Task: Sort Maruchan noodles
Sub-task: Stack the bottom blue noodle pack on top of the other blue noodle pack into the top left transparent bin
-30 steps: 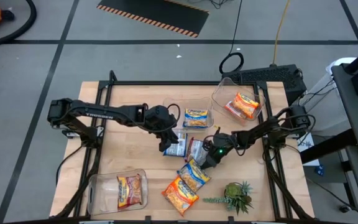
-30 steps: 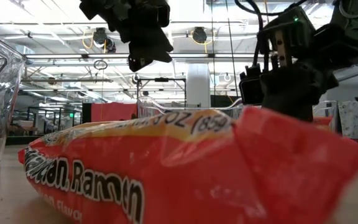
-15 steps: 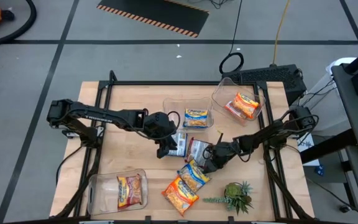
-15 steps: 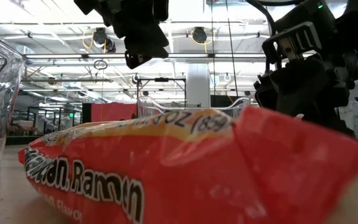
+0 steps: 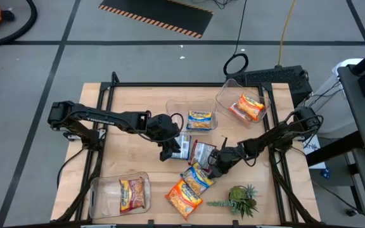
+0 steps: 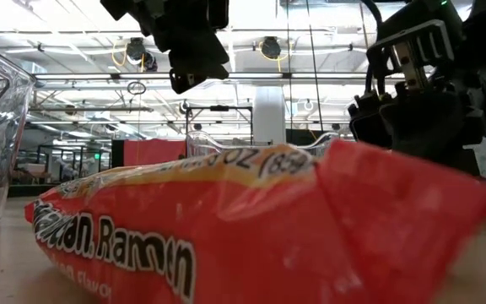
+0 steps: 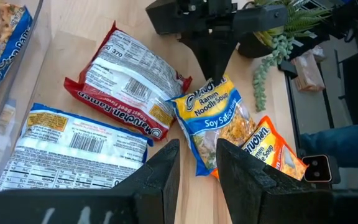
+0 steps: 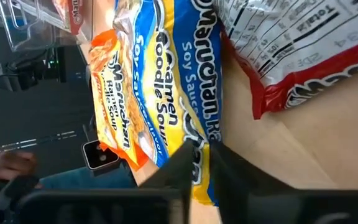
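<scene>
high view looks down on a wooden tabletop [image 5: 132, 101] with noodle packs spread on it. the left pincer [image 5: 168, 149] hangs over the middle, right by a blue and white pack [image 5: 182, 146] lying face down. its two fingers [image 7: 160, 180] sit a small way apart and hold nothing. the right pincer [image 5: 215, 164] is low over the tabletop, at the edge of a blue and yellow soy sauce pack [image 5: 197, 177]. its fingers look almost shut at that pack's edge, but you cannot tell if they really pinch it. a red pack [image 5: 201, 151] lies face down between the two pincers. an orange pack [image 5: 184, 196] lies partly under the soy sauce pack, near the front edge. one clear bin [image 5: 109, 190] at the front left corner has a dark red pack [image 5: 132, 194] inside. a clear bin [image 5: 208, 107] at the back has a blue and yellow pack [image 5: 199, 120]. a tipped bin [image 5: 230, 92] beside it has an orange pack [image 5: 249, 106]. a small green plant [image 5: 241, 199] sits at the front right.
</scene>
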You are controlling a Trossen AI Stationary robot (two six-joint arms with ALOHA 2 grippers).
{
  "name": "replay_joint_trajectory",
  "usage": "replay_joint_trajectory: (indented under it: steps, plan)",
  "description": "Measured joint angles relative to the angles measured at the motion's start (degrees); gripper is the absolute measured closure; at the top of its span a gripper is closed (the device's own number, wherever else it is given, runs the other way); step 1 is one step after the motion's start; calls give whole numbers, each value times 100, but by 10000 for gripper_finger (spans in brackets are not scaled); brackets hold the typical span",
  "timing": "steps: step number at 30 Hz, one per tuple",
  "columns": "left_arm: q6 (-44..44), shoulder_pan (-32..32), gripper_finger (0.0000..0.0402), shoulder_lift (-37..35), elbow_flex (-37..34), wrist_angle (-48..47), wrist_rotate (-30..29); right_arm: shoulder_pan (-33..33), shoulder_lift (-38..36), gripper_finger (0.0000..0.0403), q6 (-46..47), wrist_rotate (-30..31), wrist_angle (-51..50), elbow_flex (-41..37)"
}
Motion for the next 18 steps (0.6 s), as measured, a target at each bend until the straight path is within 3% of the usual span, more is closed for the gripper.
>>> replay_joint_trajectory:
  steps: [3,12,18]
  plan:
    - [0,0,293,0,0,5,0,2,5,396,-50,127,63,-4]
    - [-455,-83,293,54,-27,17,-494,-167,47,402,25,610,1111,-28]
    - [-845,-176,293,358,-502,219,229,-371,40,402,-45,388,1076,-26]
